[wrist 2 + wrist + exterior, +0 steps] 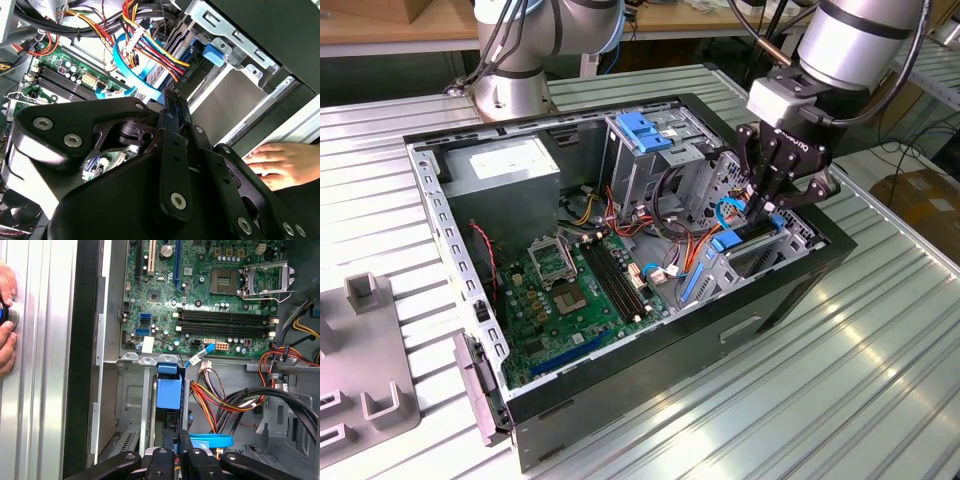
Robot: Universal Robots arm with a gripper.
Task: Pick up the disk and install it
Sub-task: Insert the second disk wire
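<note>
**Gripper on disk in drive bay**

Gripper (pixel 177 440), fingers pinched together, grasps the disk (pixel 169 390) by its black middle, holding it upright in the bay slot at the case's (pixel 790 290) 3 o'clock side, aligned for seating. Person's hand (pixel 282 162) rests outside.

The name ROBOTIQ can be read on the gripper. The white label on the grey metal box (pixel 503 158) in the exterior view (its marks too small) shows no legible words.
</note>
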